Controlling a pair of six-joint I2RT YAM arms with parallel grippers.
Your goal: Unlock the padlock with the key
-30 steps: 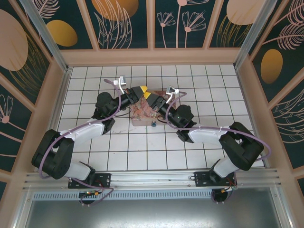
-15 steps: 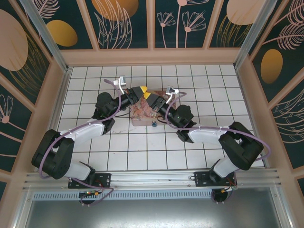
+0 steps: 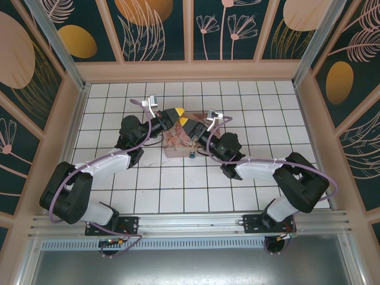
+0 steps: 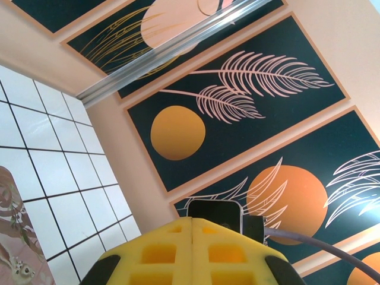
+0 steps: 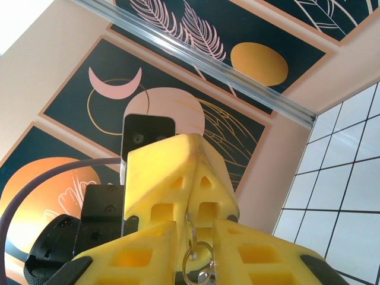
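Judging the step in hand as a handover or regrip of the key in the air, with insertion not yet begun, we note both tips hang directly above the pink tin (image 3: 176,142). The left gripper (image 3: 177,111) has its fingers pressed flat together. The right gripper (image 3: 184,120) meets it tip to tip. The padlock (image 3: 193,156), blue, lies below and behind both tips, towards the bases, at the tin's near edge. The right fingers are nearly closed around a small key ring (image 5: 199,261), whose link runs up into the seam of the left fingers (image 5: 166,172). We cannot tell which gripper carries the load, nor make out the key's blade. We judge one gripper should hold the bow firmly, blade free, before the other lets go; a slack ring would let the key swing. Patterned walls (image 3: 148,24) stand well apart from the tips. Between tips and lock stands the right forearm (image 3: 222,148), just beside the lock and likely to hide the keyhole.
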